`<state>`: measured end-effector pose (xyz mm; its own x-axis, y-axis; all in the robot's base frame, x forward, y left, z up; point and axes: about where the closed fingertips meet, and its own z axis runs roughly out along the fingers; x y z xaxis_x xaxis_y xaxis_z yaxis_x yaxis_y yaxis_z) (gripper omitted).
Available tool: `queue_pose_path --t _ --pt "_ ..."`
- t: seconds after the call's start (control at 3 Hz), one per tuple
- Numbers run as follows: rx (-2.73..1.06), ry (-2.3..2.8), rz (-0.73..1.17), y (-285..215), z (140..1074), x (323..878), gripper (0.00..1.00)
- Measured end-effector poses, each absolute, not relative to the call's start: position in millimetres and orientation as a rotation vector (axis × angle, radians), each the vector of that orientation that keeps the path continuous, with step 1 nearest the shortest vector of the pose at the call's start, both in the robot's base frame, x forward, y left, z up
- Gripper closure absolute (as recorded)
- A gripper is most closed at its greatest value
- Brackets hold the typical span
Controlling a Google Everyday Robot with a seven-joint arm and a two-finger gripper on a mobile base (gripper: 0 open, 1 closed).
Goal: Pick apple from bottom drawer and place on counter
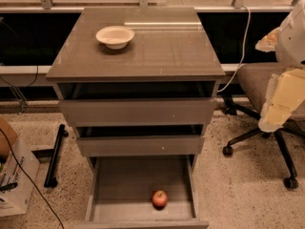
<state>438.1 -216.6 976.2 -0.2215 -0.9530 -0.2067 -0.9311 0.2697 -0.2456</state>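
Observation:
The apple, small and red with a yellowish patch, lies in the open bottom drawer, near its front wall and a little right of centre. The counter is the glossy grey-brown top of the cabinet. My gripper is the cream-coloured end of the arm at the right edge of the view. It hangs beside the cabinet at a height above the counter, well right of and above the apple, and touches nothing.
A white bowl stands on the counter's back left. The two upper drawers are pulled partly out above the bottom one. An office chair stands right of the cabinet, under my arm. A cardboard box and a black bar are on the floor at left.

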Motion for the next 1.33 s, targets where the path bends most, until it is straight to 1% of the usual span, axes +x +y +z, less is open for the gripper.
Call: queue_pose_path --t 0.33,0.67,1.33 --pt "-1.725 2.232 -0.098 -217 976 438 0.0" --pt "-1.71 2.2 -0.039 -208 959 441 0.0" --pt "-1.581 2.126 0.198 -177 867 450 0.0"
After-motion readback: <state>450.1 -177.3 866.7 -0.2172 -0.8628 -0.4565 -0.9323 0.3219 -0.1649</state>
